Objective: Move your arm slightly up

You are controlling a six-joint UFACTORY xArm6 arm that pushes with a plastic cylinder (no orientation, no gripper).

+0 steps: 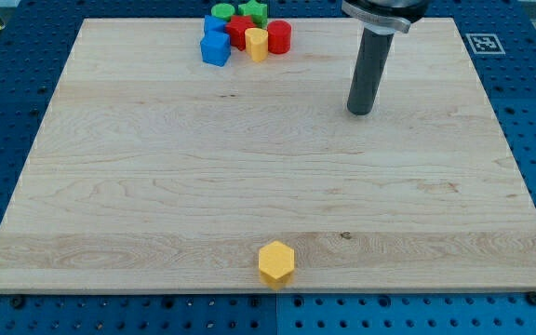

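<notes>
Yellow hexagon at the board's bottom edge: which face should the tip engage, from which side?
No gripper, so it's a push. Put my tip against the yellow hexagon on its bottom face, coming from the view's bottom and pushing toward the top. It lies alone at the board edge; any other contact side probably risks sliding it off.

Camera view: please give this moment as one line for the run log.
my tip: on bare board, touching no block | cluster at the view's top, left of tip: blue block, yellow block, red cylinder | yellow hexagon: bottom edge
</notes>
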